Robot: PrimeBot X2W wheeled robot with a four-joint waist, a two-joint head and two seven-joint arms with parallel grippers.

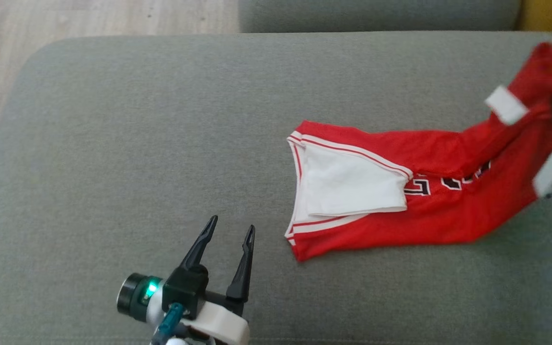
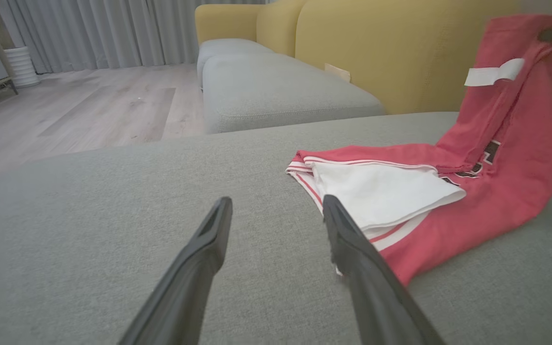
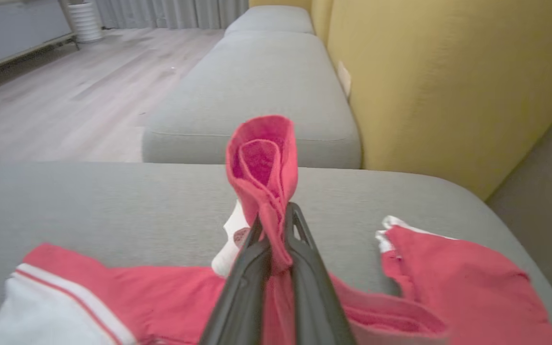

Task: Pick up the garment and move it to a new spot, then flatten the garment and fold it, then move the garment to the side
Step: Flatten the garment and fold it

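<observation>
The left fingers (image 1: pixel 246 258) hover spread wide, holding nothing, above the grey sofa cushion (image 1: pixel 113 143). A strip of bare cushion separates them from the red garment (image 1: pixel 448 211), whose white-trimmed hem, with a white panel (image 1: pixel 348 187) turned over it, lies just to their right. Further right the cloth rises off the cushion to the right fingers (image 3: pixel 242 287), clamped tight on a bunched red fold that pokes up past their tips. Black lettering (image 1: pixel 448 183) is half lost in creases, and the head view cuts those fingers off at its edge. Beyond them stand a second grey cushion (image 3: pixel 257 96), a yellow backrest (image 3: pixel 448 86) and wood floor (image 3: pixel 65 96).
</observation>
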